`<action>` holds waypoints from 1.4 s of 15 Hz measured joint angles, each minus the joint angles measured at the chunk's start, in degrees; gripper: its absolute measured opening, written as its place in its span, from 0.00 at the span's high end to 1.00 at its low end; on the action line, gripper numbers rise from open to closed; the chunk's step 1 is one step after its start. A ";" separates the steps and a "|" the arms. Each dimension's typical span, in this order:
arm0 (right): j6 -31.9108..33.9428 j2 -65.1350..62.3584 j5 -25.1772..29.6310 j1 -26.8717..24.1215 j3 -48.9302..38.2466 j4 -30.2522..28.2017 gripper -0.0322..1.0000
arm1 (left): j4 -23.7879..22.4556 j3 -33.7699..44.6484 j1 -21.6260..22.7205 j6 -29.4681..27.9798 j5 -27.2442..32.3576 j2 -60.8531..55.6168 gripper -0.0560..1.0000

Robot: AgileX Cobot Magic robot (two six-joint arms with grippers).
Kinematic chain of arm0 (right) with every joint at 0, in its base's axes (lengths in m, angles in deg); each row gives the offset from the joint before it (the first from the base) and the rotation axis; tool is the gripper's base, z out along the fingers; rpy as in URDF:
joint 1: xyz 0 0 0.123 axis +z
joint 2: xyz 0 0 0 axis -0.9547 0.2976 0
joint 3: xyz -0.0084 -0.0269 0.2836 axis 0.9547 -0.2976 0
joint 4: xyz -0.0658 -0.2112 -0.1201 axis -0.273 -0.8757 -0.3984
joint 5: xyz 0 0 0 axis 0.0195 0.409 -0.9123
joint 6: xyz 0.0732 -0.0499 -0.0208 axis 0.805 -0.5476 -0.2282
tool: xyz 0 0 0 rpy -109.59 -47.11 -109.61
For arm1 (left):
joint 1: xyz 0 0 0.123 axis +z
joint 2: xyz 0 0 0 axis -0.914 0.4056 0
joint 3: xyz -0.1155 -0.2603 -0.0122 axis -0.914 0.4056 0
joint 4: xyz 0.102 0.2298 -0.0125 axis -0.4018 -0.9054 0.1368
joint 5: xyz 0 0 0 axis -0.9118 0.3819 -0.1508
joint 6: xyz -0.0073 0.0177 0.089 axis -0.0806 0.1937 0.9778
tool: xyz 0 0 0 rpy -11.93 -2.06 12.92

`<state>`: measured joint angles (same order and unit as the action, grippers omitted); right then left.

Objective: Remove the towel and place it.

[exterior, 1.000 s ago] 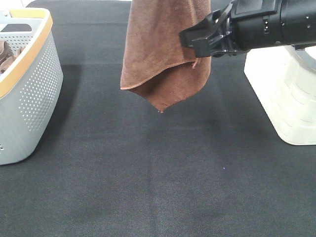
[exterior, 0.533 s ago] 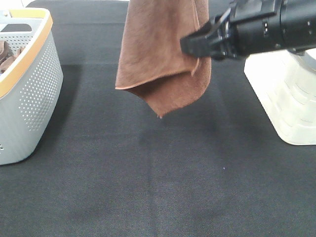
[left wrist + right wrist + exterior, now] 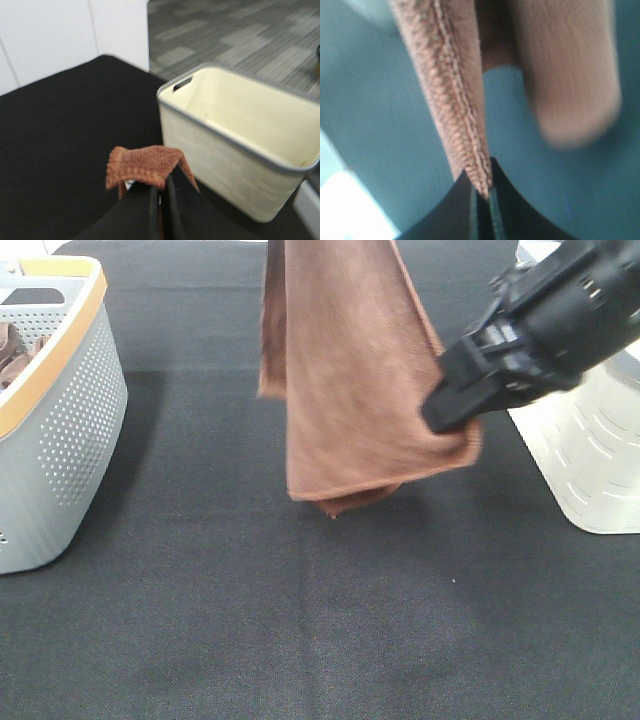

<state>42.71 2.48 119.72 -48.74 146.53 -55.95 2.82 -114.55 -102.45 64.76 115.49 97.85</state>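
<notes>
The rust-brown towel (image 3: 350, 380) hangs in the air above the middle of the black table, its top edge out of the frame. My right gripper (image 3: 447, 418) is shut on the towel's lower right corner; the right wrist view shows the stitched hem (image 3: 465, 120) pinched between its closed fingertips. My left gripper (image 3: 161, 192) is shut on another corner of the towel (image 3: 142, 165), with a bit of white tag beside it; this gripper is above the exterior view's frame.
A grey perforated basket with an orange rim (image 3: 60, 350) stands at the left, with brown cloths inside. A cream basket (image 3: 590, 460) stands at the right; it also shows in the left wrist view (image 3: 240, 145), empty. Black table cloth (image 3: 300, 620) lies below.
My right gripper has moved down and to the right with the towel's corner, pulling the towel's lower edge wider and flatter. The towel's hanging point has shifted slightly right.
</notes>
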 joint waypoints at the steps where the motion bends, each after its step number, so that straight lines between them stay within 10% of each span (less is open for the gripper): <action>1: 2.46 0.00 3.15 0.00 1.95 -2.58 0.97 | -4.87 0.00 0.00 -3.95 3.04 0.00 0.95; 10: 19.31 0.00 5.39 0.23 14.67 -27.27 0.97 | -13.52 0.00 -0.11 -9.80 29.74 0.00 0.95; 15: 20.00 2.29 -2.35 0.57 17.36 -30.54 0.97 | -22.00 -0.23 -0.29 -9.91 25.90 1.09 0.95; 21: 21.08 11.12 -22.86 0.57 17.76 -42.40 0.97 | -47.78 -0.29 0.69 -17.36 10.71 8.82 0.95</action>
<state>63.79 13.60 96.86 -48.16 164.29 -98.35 -44.97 -114.83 -101.77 47.40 126.20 106.67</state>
